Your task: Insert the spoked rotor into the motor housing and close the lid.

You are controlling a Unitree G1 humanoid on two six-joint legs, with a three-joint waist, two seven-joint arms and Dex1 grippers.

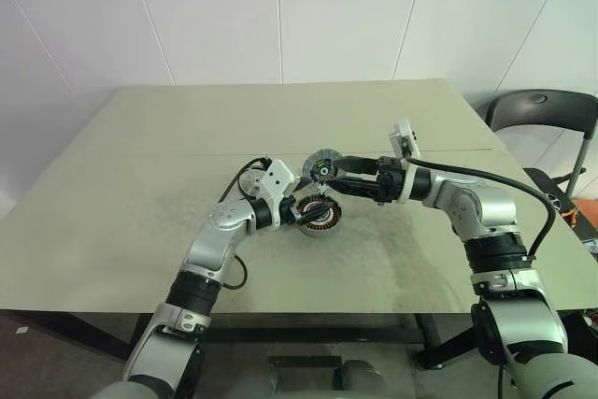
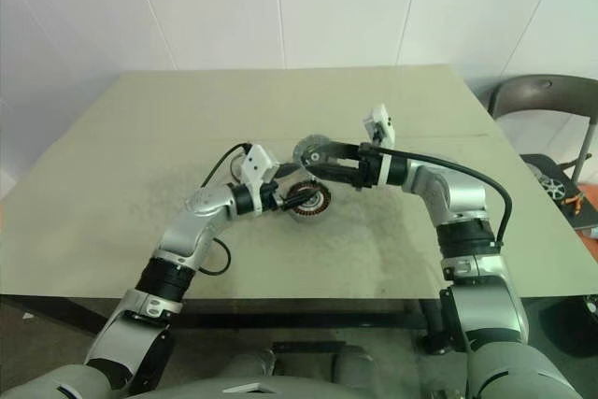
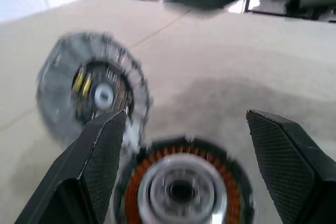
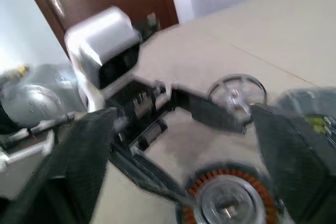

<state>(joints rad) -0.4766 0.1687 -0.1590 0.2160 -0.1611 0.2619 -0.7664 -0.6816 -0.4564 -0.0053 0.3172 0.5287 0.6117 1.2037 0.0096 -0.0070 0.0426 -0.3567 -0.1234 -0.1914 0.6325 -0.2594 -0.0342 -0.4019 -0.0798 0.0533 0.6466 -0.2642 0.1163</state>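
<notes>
The motor housing (image 1: 320, 217), with its ring of copper windings, sits on the table, also in the left wrist view (image 3: 181, 190). My left gripper (image 3: 186, 124) hovers just above the housing, open and empty. The grey lid (image 1: 324, 163) stands tilted on edge just behind the housing, its hollow side facing me. My right gripper (image 1: 324, 178) reaches in from the right, open, with nothing between its fingers. The lid (image 4: 310, 114) is beside one of its fingers; whether they touch I cannot tell. The spoked rotor (image 4: 236, 92) shows beyond the left gripper's finger, apart from the housing.
The beige table (image 1: 140, 156) stretches wide around the parts. A black chair (image 1: 547, 109) stands off its right far corner. A black cable (image 1: 245, 173) loops by my left wrist.
</notes>
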